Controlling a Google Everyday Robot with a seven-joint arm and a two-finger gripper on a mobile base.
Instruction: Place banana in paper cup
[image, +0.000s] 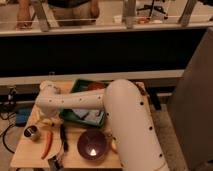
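Observation:
The small pale-yellow banana (49, 121) lies on the wooden table (22, 155) at the left, just in front of the green tray. My gripper (45, 114) hangs from the end of the white arm (75, 101), directly above the banana's left end. The wrist hides most of the gripper, and I cannot tell whether it touches the fruit. A small pale paper cup (31, 132) with a dark inside stands upright to the front left of the banana, a short way from it.
An orange-red chili pepper (47, 143) lies in front of the banana, with a black tool (64, 138) beside it. A purple bowl (92, 145) sits at the front centre. The green tray (80, 117) holds several items. A blue object (22, 116) lies off the table's left edge.

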